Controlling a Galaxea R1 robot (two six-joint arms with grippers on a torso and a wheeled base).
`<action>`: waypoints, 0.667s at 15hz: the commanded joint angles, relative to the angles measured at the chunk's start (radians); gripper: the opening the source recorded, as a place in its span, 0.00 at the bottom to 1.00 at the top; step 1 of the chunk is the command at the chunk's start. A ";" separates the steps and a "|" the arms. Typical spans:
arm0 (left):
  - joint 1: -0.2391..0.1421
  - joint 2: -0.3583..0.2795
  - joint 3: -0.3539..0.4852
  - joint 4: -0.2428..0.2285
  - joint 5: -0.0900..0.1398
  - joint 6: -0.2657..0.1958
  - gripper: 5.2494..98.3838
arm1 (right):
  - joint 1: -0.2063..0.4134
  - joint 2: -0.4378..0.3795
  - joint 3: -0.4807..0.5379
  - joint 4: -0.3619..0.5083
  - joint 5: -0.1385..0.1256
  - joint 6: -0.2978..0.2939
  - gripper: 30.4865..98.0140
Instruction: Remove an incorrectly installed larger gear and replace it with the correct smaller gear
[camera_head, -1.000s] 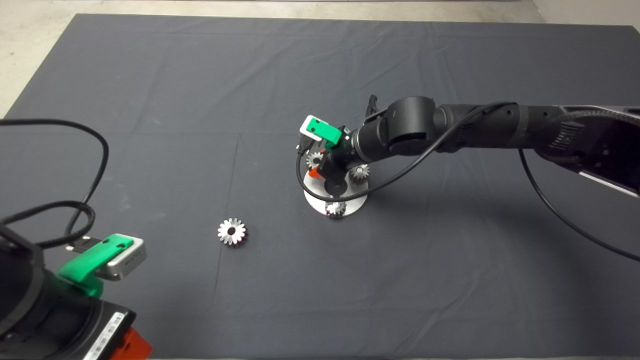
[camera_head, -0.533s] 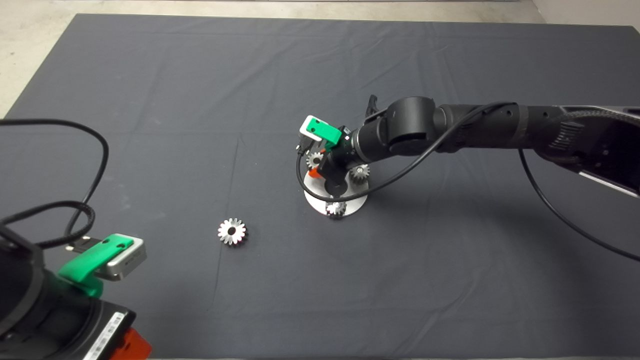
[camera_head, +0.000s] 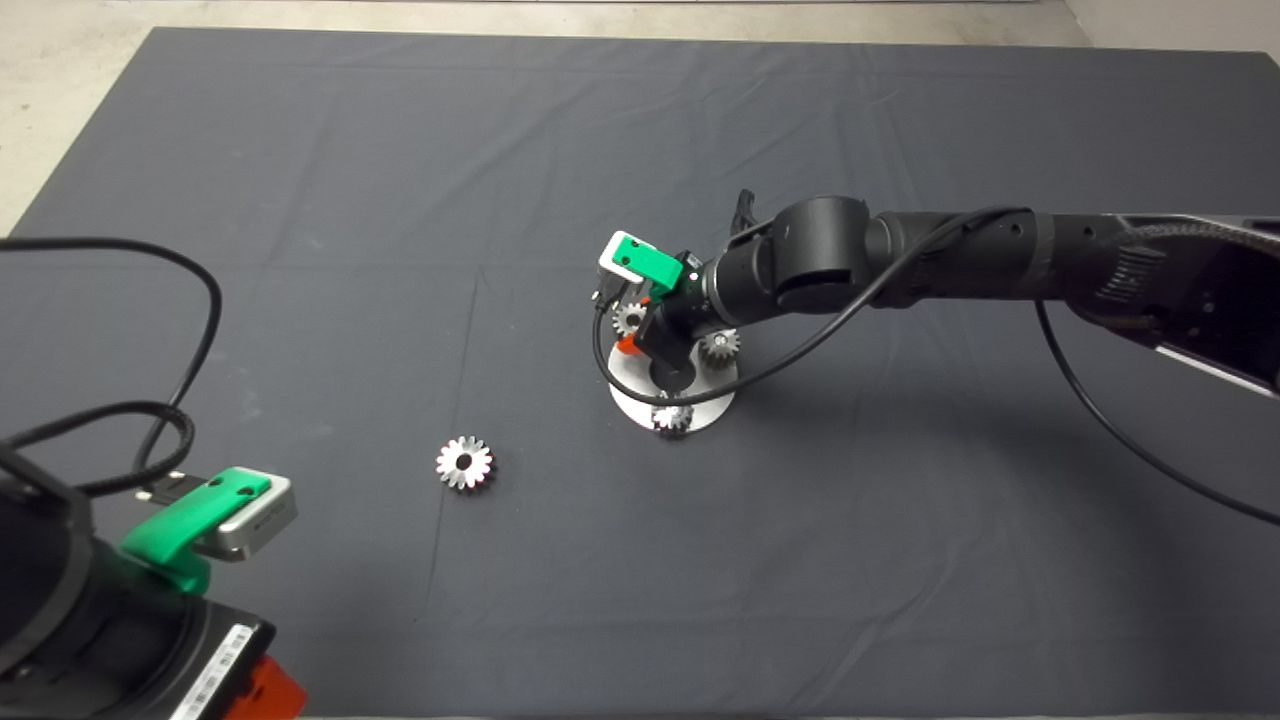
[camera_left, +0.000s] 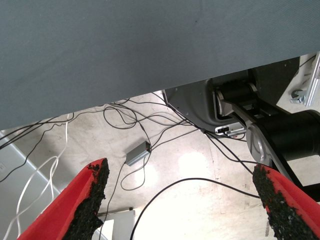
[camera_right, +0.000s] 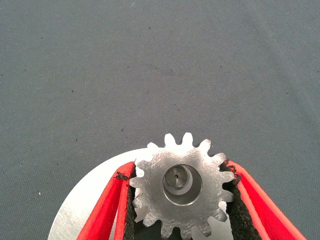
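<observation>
The larger gear (camera_head: 464, 463), bright silver with long pointed teeth, lies flat on the mat, left of a round silver plate (camera_head: 705, 408). My right gripper (camera_head: 632, 340) hangs over the plate's far left part. In the right wrist view its gripper (camera_right: 176, 170) is shut on the smaller gear (camera_right: 182, 187). This grey gear sits over the plate (camera_right: 75, 215) with a pin showing in its centre hole, and both black pads (camera_right: 129, 200) touch its teeth. My left gripper (camera_head: 265, 693) is parked at the lower left edge, open and empty (camera_left: 182, 180).
Two other small gears (camera_head: 719, 346) (camera_head: 672, 416) sit on the plate. The right arm's black cable (camera_head: 800, 350) loops over the plate. The left wrist view shows the mat's edge, floor cables (camera_left: 145, 130) and a small grey box (camera_left: 138, 153).
</observation>
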 joint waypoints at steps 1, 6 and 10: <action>-0.001 0.006 -0.007 -0.010 0.016 -0.006 0.73 | 0.029 -0.006 0.009 -0.031 -0.053 0.008 0.12; -0.001 0.005 -0.011 -0.010 0.014 -0.012 0.73 | 0.030 0.002 0.015 -0.031 -0.090 0.011 0.12; -0.001 0.006 -0.016 -0.010 0.014 -0.012 0.73 | 0.032 -0.009 0.048 -0.030 -0.113 0.013 0.12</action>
